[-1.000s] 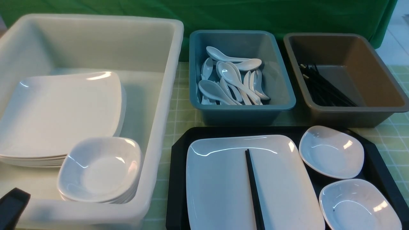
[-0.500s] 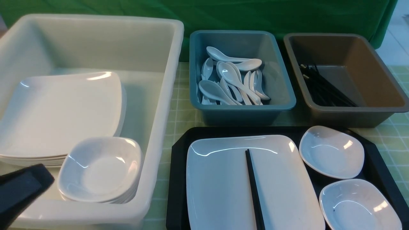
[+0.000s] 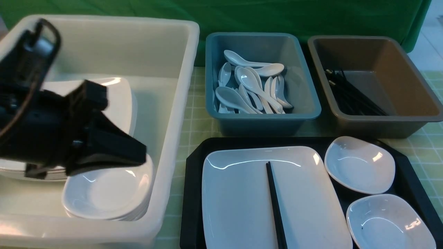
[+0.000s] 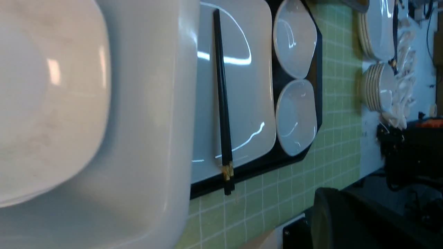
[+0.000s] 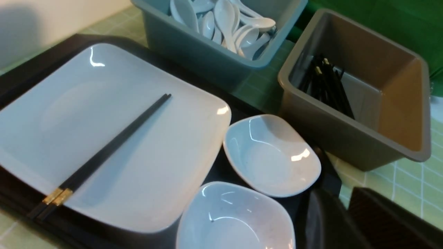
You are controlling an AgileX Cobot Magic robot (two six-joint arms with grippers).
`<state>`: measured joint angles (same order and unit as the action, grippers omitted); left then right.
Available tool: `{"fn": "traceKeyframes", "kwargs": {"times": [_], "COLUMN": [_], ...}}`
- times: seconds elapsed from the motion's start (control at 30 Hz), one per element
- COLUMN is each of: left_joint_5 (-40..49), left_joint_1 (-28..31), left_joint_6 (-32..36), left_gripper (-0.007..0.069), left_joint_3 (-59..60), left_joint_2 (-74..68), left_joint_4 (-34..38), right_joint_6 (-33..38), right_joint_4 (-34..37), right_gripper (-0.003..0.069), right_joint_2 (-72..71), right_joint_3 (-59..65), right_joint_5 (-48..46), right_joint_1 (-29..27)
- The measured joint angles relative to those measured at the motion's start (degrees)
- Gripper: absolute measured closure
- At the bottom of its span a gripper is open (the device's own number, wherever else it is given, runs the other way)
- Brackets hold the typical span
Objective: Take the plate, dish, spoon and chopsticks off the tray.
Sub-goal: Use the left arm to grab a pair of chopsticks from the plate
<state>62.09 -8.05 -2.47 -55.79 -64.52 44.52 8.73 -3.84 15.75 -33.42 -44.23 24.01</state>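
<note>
Jaws: left gripper (image 3: 140,157) pressed together, empty, above bin (image 3: 180,86); right gripper (image 5: 346,214) slightly parted, empty | Risk: chopsticks (image 3: 275,204) lie loose across plate (image 3: 235,200); lifting plate first could roll them off tray (image 3: 192,193).

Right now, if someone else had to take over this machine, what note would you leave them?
Grippers: left gripper shut, empty, above the white bin; right gripper slightly open, empty, near the two dishes.
On the tray: plate with the chopsticks lying on it, far dish, near dish.
Done, it seems: nothing but those on the tray; spoons lie in the blue bin.
Left: chopsticks, probably to the grey bin; plate and both dishes, probably to the white bin.
</note>
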Motion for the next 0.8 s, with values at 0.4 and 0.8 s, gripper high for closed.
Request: {"fn": "traceKeyframes", "kwargs": {"times": [0.4, 0.8], "left_joint_5": [-7.95, -1.84], "left_joint_1": [-38.02, -44.48], "left_joint_6": [-30.94, -36.72], "left_gripper": [0.0624, 0.0494], "left_joint_3": [-5.64, -28.88], "left_joint_2": [-19.78, -43.54], "left_joint_4": [-23.09, -30.84], "right_joint_6": [-1.94, -2.9], "right_joint_4": [-0.05, -0.05], "right_gripper": [0.0542, 0.0522], "right_joint_2": [0.0, 0.0], "right_joint_3": [0.0, 0.0], "right_joint_5": [-2.81, -4.08], "right_joint_1": [0.0, 0.0]}}
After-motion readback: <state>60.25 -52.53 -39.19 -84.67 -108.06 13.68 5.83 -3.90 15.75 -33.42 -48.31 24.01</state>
